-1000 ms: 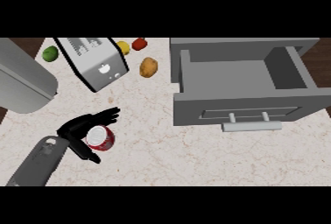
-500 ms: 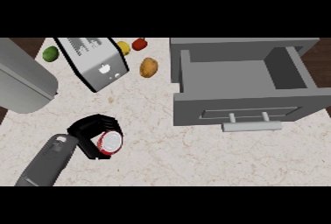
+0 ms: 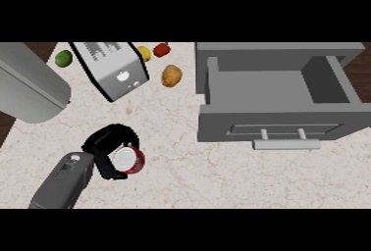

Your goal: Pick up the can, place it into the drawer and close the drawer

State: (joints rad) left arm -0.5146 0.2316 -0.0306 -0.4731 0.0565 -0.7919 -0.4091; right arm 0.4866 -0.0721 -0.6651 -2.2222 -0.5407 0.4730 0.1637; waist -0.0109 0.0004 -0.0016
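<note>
The red can (image 3: 130, 161) with a pale top lies on the counter at lower left. My left hand (image 3: 107, 143) comes in from the bottom left and its black fingers curl round the can from the left and from above, hiding most of its side. The grey drawer (image 3: 217, 93) stands pulled open at upper right, its inside bare, with a bar handle (image 3: 286, 144) on its front. The can is well to the left of the drawer front. My right hand does not show.
A silver and black toaster (image 3: 113, 69) stands at the back left. Near it lie a lime (image 3: 64, 58), a yellow fruit (image 3: 144, 52), a red fruit (image 3: 162, 49) and a potato (image 3: 171, 75). A large grey rounded body (image 3: 27, 89) fills the left edge.
My left hand's fingers were spread above the can one second ago; they have since curled round it. The forearm has shifted slightly right. The drawer has not moved.
</note>
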